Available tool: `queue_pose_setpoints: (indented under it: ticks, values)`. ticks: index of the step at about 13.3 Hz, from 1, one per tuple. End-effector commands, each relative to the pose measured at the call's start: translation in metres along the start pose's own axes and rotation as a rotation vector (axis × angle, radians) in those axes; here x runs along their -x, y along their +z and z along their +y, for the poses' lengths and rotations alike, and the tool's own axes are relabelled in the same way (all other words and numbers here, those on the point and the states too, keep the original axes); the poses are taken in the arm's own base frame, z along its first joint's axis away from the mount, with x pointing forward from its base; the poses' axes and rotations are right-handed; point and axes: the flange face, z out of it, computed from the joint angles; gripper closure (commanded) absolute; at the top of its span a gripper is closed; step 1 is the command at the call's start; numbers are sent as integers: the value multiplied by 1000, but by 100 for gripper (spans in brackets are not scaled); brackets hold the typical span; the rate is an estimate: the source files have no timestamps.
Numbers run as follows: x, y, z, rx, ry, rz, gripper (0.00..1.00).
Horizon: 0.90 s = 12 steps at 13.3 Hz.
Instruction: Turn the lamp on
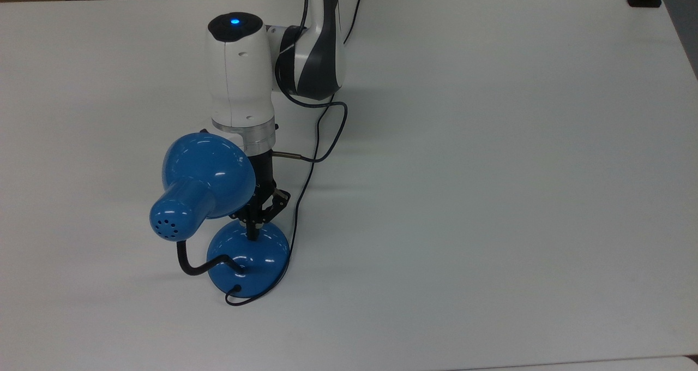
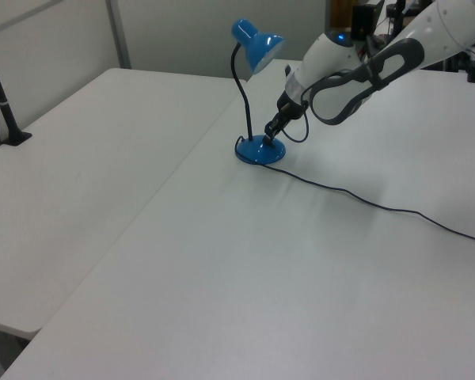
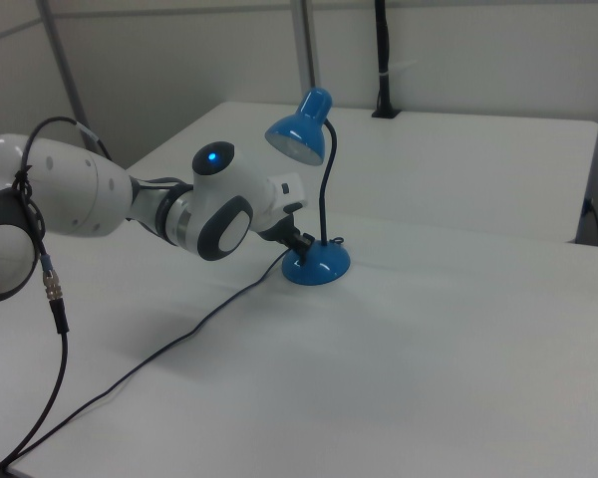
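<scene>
On the white table [image 1: 491, 169], the glossy blue desk lamp [image 1: 203, 180] stands near the top view's left, its round domed base [image 1: 248, 259] under your black two-finger gripper [image 1: 253, 234]. Fingers look pinched together, tip touching the dome — press straight down on the switch, gently, so the base doesn't skid or tip.

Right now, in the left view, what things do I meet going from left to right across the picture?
Black post at the table's edge → the lamp → gripper on the lamp's base → the arm's grey-and-white elbow.
</scene>
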Motion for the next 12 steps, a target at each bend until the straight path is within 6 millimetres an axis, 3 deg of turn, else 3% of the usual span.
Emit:
queue_pose_setpoints:
  ticks: [1, 12]
  values:
    - [10, 3, 2, -6, -7, -14, 100]
    - [13, 21, 14, 8, 6, -19, 100]
